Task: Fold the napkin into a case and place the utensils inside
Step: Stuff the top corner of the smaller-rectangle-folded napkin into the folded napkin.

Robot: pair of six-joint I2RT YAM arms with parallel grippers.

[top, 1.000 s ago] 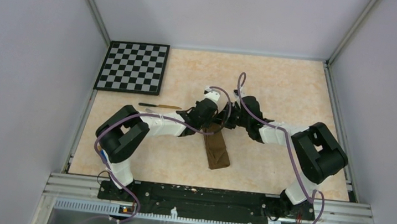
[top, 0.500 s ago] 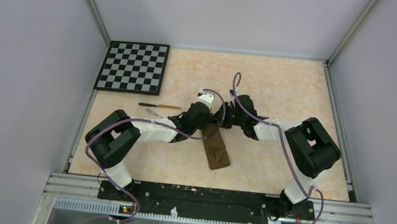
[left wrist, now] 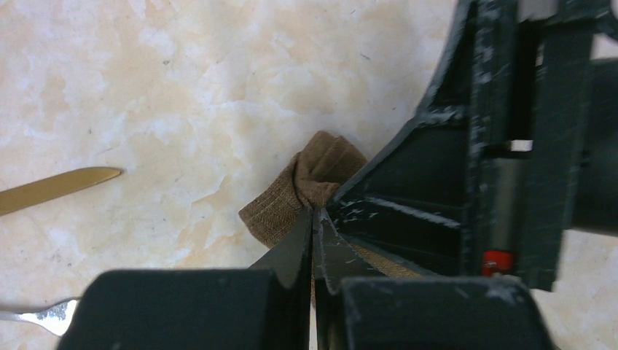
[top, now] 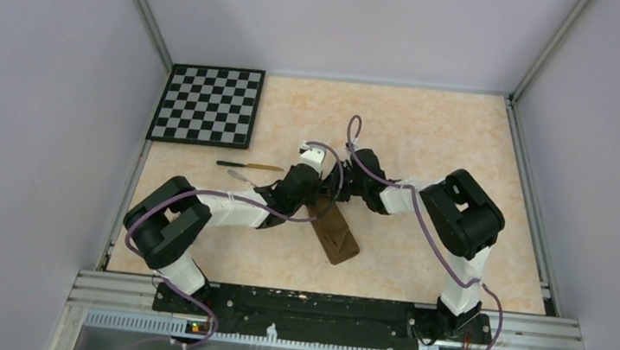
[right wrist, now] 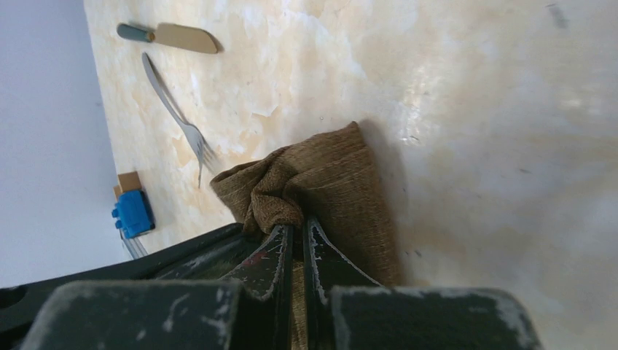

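Arms shifted left, left claw (left wrist: pixel 315 213) and right claw (right wrist: pixel 295 223) pinching case (top: pixel 337 235) end

A robotics lab test cell is shown, not a home or shop. The desk (top: pixel 433 127), covered in a marble-patterned sheet, is closed in on three sides by plain pale walls (top: pixel 35 111) held in aluminium corner posts (top: pixel 147 14). The left arm (top: pixel 234 206) and the right arm (top: pixel 459 217) are bolted to a black mounting plate (top: pixel 310 307) on a slotted aluminium rail (top: pixel 533 333) at the near edge. Purple cables (top: pixel 446 250) are left exposed. A black-and-white checkerboard (top: pixel 207 104) is laid flat in the far left corner.
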